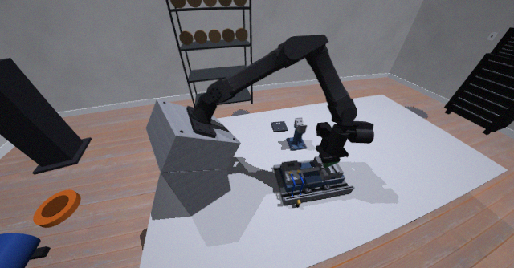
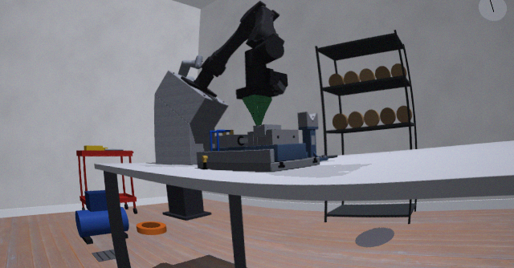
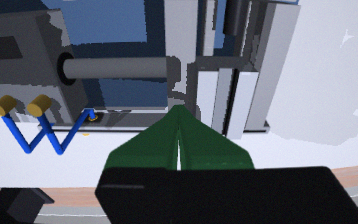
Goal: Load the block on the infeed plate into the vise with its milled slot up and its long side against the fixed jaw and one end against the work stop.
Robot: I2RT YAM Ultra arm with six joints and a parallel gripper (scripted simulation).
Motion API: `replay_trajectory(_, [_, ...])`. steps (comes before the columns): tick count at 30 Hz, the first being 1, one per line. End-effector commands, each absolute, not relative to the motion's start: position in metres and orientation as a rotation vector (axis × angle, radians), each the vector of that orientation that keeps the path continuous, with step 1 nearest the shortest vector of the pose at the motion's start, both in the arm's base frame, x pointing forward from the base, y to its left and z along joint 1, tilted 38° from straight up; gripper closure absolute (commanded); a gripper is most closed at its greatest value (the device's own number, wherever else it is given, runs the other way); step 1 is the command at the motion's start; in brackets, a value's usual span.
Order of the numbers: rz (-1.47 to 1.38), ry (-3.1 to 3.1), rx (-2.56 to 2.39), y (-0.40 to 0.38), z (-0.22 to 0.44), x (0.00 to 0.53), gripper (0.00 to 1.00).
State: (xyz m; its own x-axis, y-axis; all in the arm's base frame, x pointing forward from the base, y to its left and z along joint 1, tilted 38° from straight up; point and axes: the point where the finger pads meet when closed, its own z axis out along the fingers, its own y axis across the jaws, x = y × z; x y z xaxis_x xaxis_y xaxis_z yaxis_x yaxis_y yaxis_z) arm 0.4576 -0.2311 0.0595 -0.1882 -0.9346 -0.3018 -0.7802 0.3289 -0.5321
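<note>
My gripper (image 1: 330, 165) (image 2: 258, 124) (image 3: 178, 112) is shut with nothing between its green fingertips. The tips are over the near end of the moving jaw (image 3: 181, 30), which is on the cylinder's rod (image 3: 115, 67). The part (image 3: 208, 100) looks to lie between the jaws with its slot facing up. Its long side is beside the fixed jaw (image 3: 272, 65), touching or nearly so. Its near end sticks out a little past the jaw. A dark band shows between its far end and the work stop (image 3: 234, 19); contact cannot be told.
The V-block (image 1: 298, 123) (image 2: 307, 120) stands on its blue post behind the vise. The infeed plate (image 1: 279, 127) has no block on it. Blue hoses (image 3: 19, 136) stick up at the vise's cylinder end. The robot's grey pedestal (image 1: 201, 152) is to the left in the top view.
</note>
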Motion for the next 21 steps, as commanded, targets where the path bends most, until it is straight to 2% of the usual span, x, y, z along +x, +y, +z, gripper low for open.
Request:
replay_trajectory(1, [-0.365, 2.019, -1.484, -0.240, 0.062, 0.461, 1.00])
replay_trajectory(9, [-0.406, 1.996, -1.487, -0.239, 0.078, 0.465, 1.00])
replay_trajectory(21, [-0.366, 2.016, -1.488, -0.237, 0.059, 0.466, 1.00])
